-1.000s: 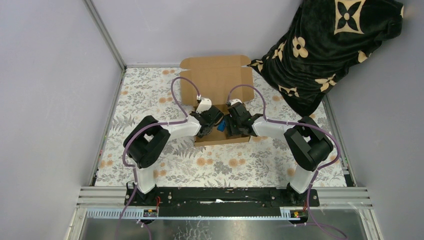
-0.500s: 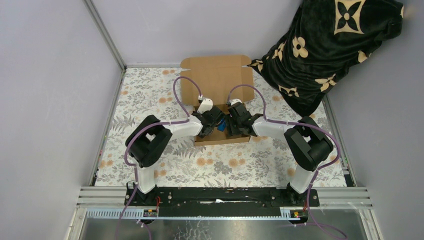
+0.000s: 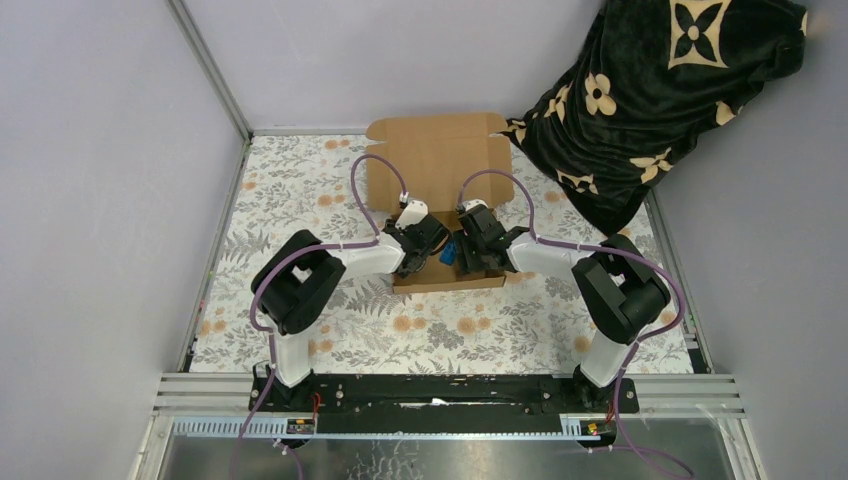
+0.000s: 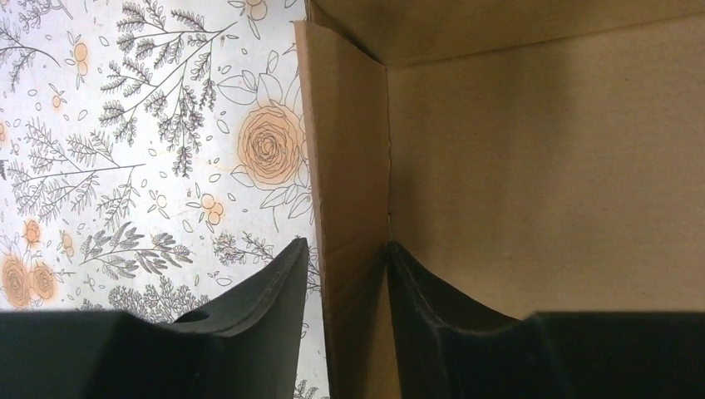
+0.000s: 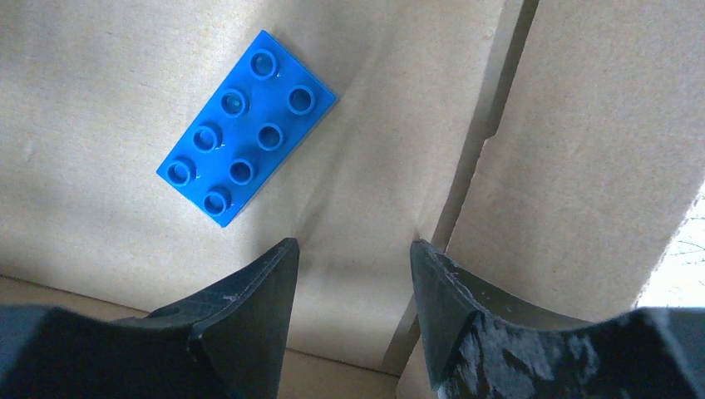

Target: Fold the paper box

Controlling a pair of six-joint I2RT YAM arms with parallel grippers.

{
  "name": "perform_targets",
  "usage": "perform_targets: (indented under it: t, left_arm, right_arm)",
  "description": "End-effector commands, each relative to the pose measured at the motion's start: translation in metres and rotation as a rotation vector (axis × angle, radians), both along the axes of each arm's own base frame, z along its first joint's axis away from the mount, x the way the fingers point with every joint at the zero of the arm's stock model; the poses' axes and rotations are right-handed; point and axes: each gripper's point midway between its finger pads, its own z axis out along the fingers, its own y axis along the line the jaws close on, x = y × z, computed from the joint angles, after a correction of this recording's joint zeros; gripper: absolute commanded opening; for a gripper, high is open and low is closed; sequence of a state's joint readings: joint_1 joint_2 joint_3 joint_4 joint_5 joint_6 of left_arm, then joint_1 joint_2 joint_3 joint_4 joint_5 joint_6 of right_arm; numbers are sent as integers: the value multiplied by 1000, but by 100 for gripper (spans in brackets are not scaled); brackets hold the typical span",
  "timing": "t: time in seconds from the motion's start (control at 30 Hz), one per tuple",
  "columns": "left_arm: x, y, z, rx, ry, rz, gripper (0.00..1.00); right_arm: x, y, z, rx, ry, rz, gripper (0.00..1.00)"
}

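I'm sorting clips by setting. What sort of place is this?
Probably a lab robot test cell rather than a home: plain grey partition walls with metal framing, a left arm and right arm bolted to a rail, and a floral cloth over the table.

The left arm [image 3: 340, 262] and right arm [image 3: 560, 258] stretched from the near side of the paper box [image 3: 435, 165], wrists converging over it. The left gripper [image 4: 346, 243] straddled its left wall, jaws parted; the right gripper [image 5: 353, 243] gaped inside it.

Plain brown corrugated paper box [image 3: 437, 165], partly folded: side walls upright, lid panel open at the far side.
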State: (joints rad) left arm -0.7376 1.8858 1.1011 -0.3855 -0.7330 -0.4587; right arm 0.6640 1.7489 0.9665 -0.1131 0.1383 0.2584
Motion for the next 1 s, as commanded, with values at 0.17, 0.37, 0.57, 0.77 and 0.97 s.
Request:
perform_targets:
  t: [0.17,0.37,0.57,0.77,0.97]
  left_arm:
    - [14,-8,25,-68,-73,-41,50]
    - [19,-23,44,-149,-105,-97,54]
    - [21,-29,54,-199,-117,-119,56]
    - [26,-29,71,-245,-142,-123,57]
    - [30,-34,99,-302,-180,-152,58]
  right_arm:
    - [-32,-28,-12,-94,133,-6,62]
    - [-24,-18,9,-49,96,7,63]
    - [-16,6,37,62,53,72,67]
    - [-8,26,77,178,-32,123,73]
    - [2,27,126,215,-138,145,74]
